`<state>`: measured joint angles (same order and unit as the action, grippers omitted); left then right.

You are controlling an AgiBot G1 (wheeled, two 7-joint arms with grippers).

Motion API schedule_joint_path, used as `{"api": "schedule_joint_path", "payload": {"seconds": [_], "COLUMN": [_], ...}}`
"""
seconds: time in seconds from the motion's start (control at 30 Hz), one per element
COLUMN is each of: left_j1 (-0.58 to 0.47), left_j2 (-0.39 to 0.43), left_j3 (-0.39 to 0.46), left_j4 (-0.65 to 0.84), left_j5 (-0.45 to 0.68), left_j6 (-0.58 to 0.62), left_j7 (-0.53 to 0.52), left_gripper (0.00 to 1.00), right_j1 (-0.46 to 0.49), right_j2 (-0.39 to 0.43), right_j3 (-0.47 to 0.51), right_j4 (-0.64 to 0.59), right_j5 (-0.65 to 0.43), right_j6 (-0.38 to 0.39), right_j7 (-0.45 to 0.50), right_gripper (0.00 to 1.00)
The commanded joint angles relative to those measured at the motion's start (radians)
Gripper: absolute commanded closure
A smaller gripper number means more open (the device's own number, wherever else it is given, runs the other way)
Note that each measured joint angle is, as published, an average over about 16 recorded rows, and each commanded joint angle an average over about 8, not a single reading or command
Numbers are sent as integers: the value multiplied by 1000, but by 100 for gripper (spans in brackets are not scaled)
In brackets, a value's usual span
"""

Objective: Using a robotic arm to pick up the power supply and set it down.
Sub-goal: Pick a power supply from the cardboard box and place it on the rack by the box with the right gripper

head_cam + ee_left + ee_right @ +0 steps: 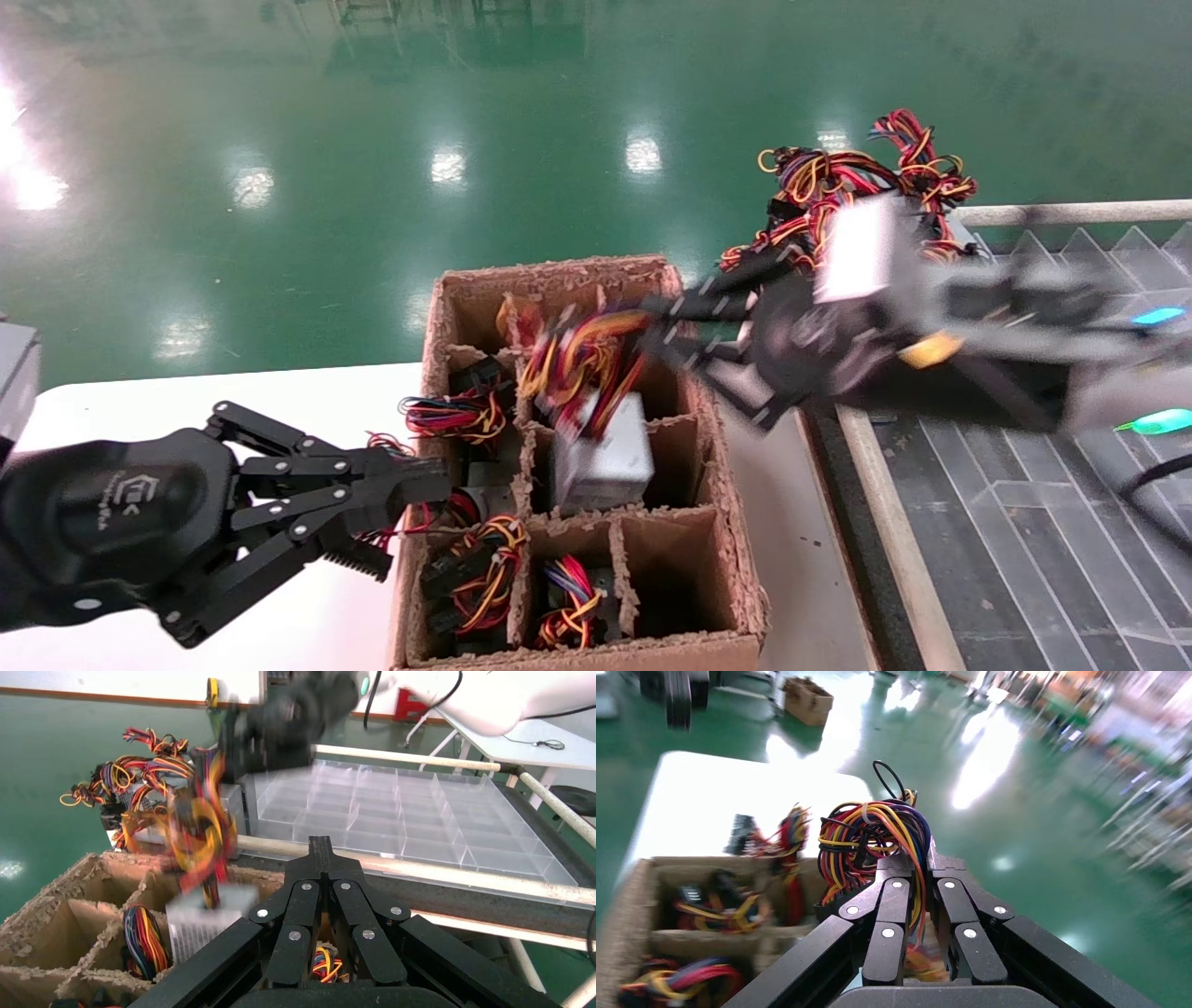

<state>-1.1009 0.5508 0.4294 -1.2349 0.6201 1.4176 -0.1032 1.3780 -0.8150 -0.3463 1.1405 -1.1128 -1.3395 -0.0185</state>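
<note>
Head view: power supply (601, 457) hangs by wires below right tool (652, 340).

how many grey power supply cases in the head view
2: one power supply hung by its wires from the right tool over the box, one past its far right corner; others maybe hidden.

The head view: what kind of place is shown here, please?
Probably a factory or warehouse floor: a glossy green floor, a divided cardboard box of wired units, clear sorting trays. The right gripper lifts a power supply by its wires; the left gripper waits nearby.
</note>
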Motion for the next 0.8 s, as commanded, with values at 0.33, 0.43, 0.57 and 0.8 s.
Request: {"api": "schedule_joint_path", "payload": {"seconds": [0.33, 0.43, 0.57, 0.8], "left_j1": [0, 0, 0, 0], "left_j2": [0, 0, 0, 0], "left_j3": [0, 0, 0, 0], "left_j4": [0, 0, 0, 0], "left_j5": [0, 0, 0, 0], "left_j6": [0, 0, 0, 0], "left_j7": [0, 0, 0, 0], "left_gripper": [100, 100, 100, 100], "right_j1": [97, 126, 156, 159], "right_j2": [139, 168, 211, 299], "right_j3": [89, 101, 113, 125], "right_j4": [203, 207, 207, 204], "right_j5": [-20, -31, -50, -86], "right_j6": [65, 66, 66, 63], "right_j7": [16, 21, 42, 84], "right_gripper": [100, 100, 100, 100]}}
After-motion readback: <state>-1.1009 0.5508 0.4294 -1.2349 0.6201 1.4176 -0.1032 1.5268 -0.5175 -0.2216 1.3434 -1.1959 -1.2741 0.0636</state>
